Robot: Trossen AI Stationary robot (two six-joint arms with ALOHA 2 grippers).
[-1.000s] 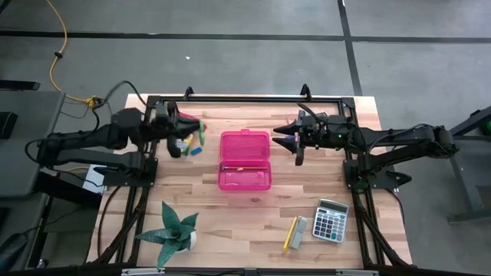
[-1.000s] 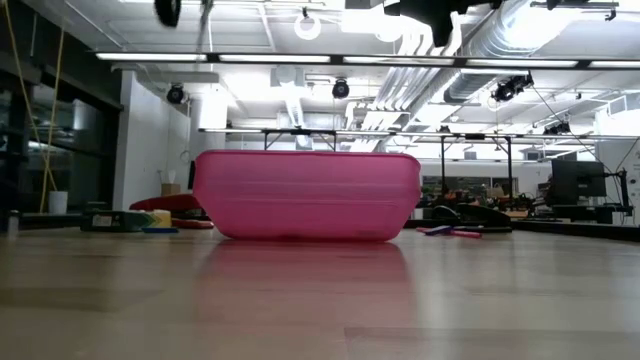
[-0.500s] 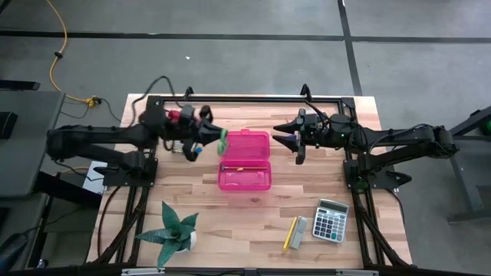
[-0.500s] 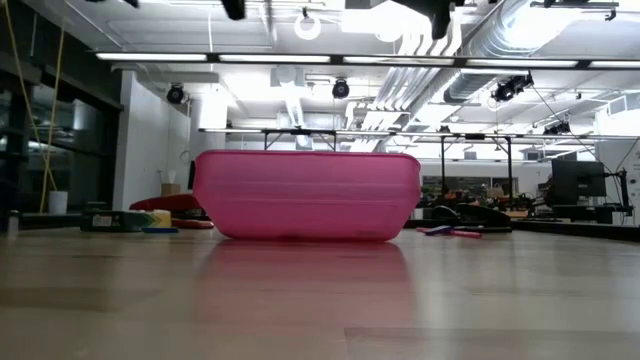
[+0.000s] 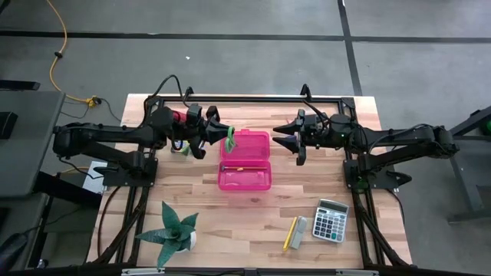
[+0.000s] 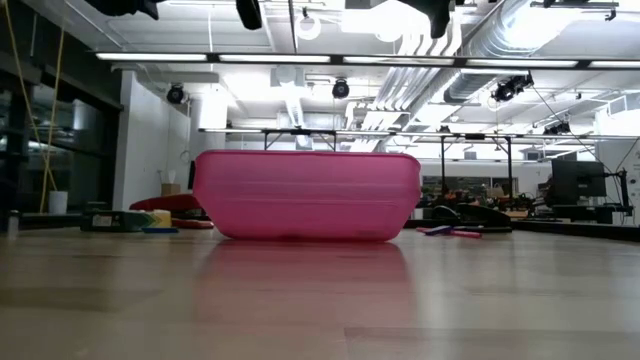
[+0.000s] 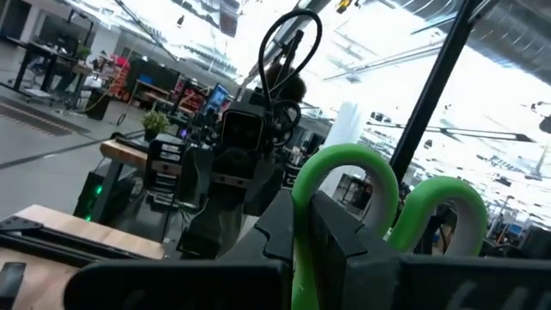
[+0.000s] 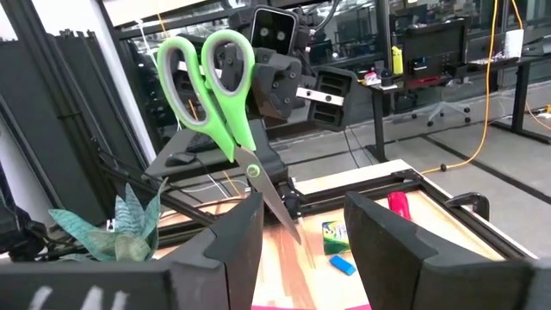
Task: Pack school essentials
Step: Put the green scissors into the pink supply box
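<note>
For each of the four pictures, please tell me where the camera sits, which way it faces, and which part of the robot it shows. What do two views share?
High view: above the table, looking straight down; both arms show, the left gripper holding green scissors at the pink case.
Low view: at table-top height, looking level at the pink case; only dark arm parts at the top.
Left wrist view: on the left arm, facing the right arm; scissors handles show.
Right wrist view: on the right arm, facing the left arm; own fingers spread.
Both wrist views share the scissors.
</note>
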